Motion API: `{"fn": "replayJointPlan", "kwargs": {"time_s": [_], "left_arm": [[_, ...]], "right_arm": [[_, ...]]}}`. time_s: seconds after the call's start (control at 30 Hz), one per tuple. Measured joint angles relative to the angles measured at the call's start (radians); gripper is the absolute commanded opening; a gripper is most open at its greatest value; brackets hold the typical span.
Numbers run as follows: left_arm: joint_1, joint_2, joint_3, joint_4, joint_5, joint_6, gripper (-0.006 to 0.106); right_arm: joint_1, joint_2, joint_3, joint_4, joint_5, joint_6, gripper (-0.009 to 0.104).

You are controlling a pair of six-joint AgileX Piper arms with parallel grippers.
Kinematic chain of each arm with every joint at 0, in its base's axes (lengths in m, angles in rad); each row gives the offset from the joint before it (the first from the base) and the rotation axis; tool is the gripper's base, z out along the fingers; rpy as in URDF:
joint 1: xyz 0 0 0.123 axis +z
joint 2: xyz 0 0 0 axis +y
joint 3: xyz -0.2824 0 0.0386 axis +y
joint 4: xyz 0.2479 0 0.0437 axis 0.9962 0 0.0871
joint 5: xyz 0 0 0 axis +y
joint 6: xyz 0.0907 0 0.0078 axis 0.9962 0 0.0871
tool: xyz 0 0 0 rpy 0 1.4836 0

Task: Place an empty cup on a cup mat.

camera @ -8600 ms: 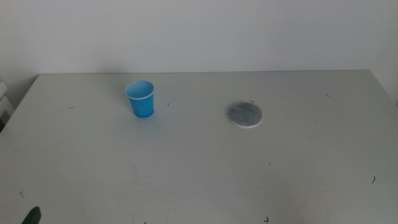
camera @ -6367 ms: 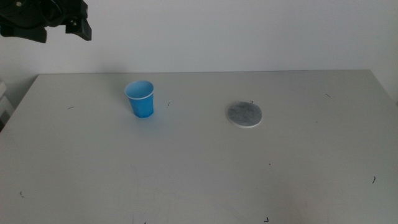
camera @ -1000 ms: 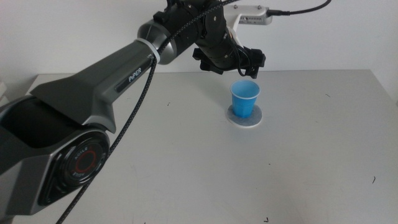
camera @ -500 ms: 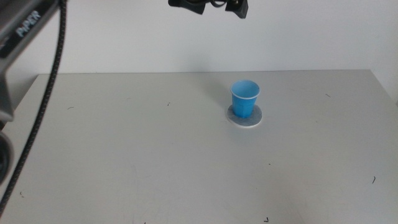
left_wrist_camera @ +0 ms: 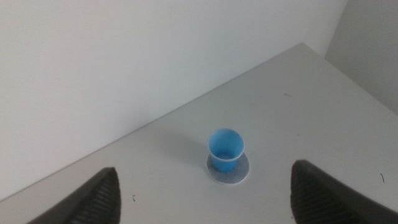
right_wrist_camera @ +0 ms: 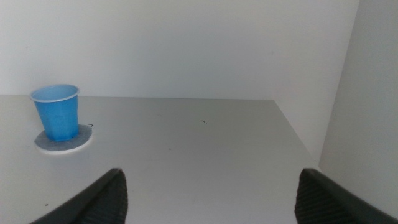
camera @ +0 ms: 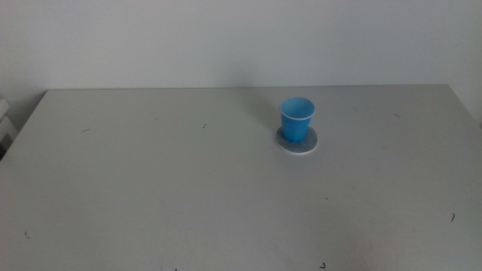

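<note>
I see the blue paper cup standing upright on the round grey cup mat, well ahead of my left gripper, jaws spread and empty. My right gripper is spread wide too, the cup far off to one side. It looks light and crushable to me; I'd pinch its wall gently, mid-height.

I find the small bright blue paper cup upright on the flat round grey cup mat, right of centre on the grey table.
</note>
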Motion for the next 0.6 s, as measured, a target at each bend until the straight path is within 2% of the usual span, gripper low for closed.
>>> {"fn": "replayJointPlan", "kwargs": {"time_s": [0.3,0.4,0.6], "left_arm": [[0.000,-0.448,0.526,0.018,-0.254,0.012,0.105],[0.000,-0.577,0.687,0.048,-0.322,0.014,0.105],[0.087,-0.805,1.003,0.077,-0.457,0.016,0.105]], "right_arm": [[0.000,0.000,0.000,0.000,0.000,0.000,0.094],[0.000,0.000,0.000,0.000,0.000,0.000,0.094],[0.000,0.000,0.000,0.000,0.000,0.000,0.094]]}}
